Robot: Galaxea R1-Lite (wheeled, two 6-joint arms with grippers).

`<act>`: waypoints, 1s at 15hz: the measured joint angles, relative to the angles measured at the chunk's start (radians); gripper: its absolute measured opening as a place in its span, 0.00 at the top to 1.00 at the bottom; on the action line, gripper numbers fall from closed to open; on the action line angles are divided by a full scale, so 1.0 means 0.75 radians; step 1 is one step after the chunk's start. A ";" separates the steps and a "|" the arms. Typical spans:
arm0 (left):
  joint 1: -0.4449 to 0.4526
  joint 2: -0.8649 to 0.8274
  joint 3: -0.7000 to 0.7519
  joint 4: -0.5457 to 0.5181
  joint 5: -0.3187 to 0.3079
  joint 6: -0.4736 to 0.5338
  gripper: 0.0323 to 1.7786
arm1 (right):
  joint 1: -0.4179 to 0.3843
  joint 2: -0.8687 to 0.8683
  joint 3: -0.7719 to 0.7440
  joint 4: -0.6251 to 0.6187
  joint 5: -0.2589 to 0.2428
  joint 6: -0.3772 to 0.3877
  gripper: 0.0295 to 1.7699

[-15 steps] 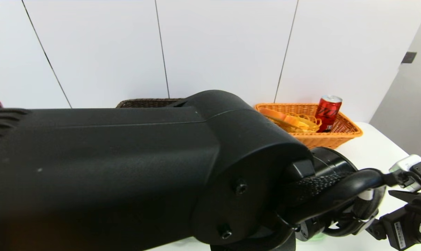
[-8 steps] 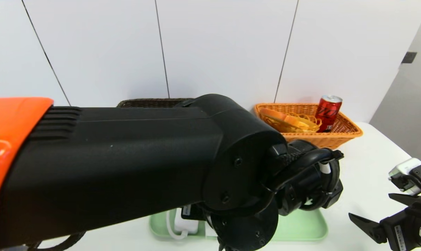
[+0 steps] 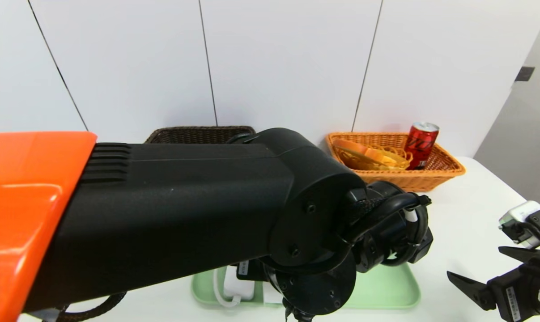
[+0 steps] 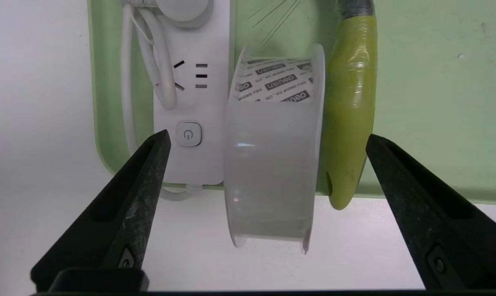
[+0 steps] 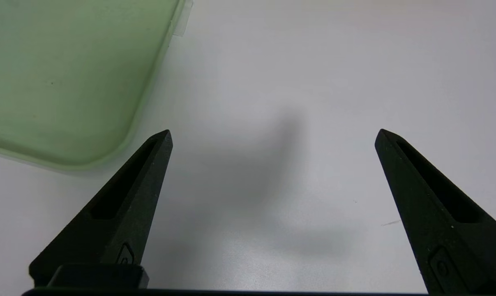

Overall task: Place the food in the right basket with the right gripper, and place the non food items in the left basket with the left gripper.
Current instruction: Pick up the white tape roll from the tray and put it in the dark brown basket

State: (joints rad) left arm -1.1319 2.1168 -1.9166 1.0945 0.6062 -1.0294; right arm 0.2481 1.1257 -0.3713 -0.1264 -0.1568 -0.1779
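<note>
My left gripper (image 4: 267, 137) is open, with a clear roll of tape (image 4: 272, 164) standing on edge between its spread fingers, untouched. Beside the tape, a white power strip (image 4: 190, 102) and a yellow-green handled tool (image 4: 350, 123) lie on the green tray (image 4: 437, 102). In the head view my left arm covers that gripper. The right gripper (image 3: 475, 264) hovers open and empty over bare table right of the tray (image 3: 386, 290). The orange right basket (image 3: 431, 176) holds a red can (image 3: 421, 144) and bread (image 3: 368, 154). Only the rim of the brown left basket (image 3: 198, 133) shows.
My left arm's black and orange body fills the left and middle of the head view, hiding most of the table. The white wall stands just behind both baskets. In the right wrist view a corner of the tray (image 5: 67, 82) lies beside the gripper (image 5: 272, 133).
My left arm has come down a little over the tray, uncovering the tray and power strip. The right gripper has barely shifted.
</note>
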 joint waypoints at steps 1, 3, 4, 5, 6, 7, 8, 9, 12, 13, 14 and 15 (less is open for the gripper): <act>0.000 0.001 0.002 -0.022 0.001 0.001 0.05 | 0.000 0.001 0.000 0.000 0.000 -0.001 0.04; 0.000 0.001 0.008 -0.031 0.004 0.000 0.13 | 0.000 0.002 -0.001 -0.001 -0.001 -0.001 0.04; 0.000 0.002 0.009 -0.031 0.005 0.000 0.24 | 0.000 0.002 -0.001 -0.001 0.000 0.000 0.04; 0.000 0.002 0.009 -0.031 0.004 0.001 0.32 | 0.000 0.002 -0.001 -0.001 -0.001 0.001 0.04; 0.000 0.003 0.009 -0.031 0.003 0.001 0.40 | 0.000 0.002 -0.001 0.000 -0.001 0.001 0.04; 0.000 0.003 0.009 -0.031 0.002 0.001 0.47 | 0.000 0.002 0.000 0.000 0.000 0.001 0.04; 0.000 0.003 0.009 -0.030 0.001 0.001 0.53 | 0.000 0.002 0.001 0.000 -0.001 0.001 0.04; 0.000 0.003 0.009 -0.030 0.001 0.002 0.58 | 0.000 0.002 0.003 0.001 -0.001 0.002 0.04; 0.000 0.003 0.010 -0.025 0.001 0.002 0.73 | 0.000 0.002 0.004 0.001 0.000 0.001 0.04; 0.000 0.003 0.013 -0.024 0.003 0.002 0.73 | 0.000 0.001 0.004 0.000 -0.001 0.001 0.04; 0.000 0.002 0.018 -0.024 0.005 0.002 0.73 | 0.000 0.001 0.004 0.001 -0.001 0.002 0.04; -0.001 0.001 0.023 -0.025 0.006 0.001 0.73 | 0.000 0.001 0.004 0.001 -0.001 0.002 0.04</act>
State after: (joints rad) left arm -1.1323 2.1172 -1.8994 1.0757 0.6109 -1.0285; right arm 0.2481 1.1262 -0.3683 -0.1260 -0.1572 -0.1764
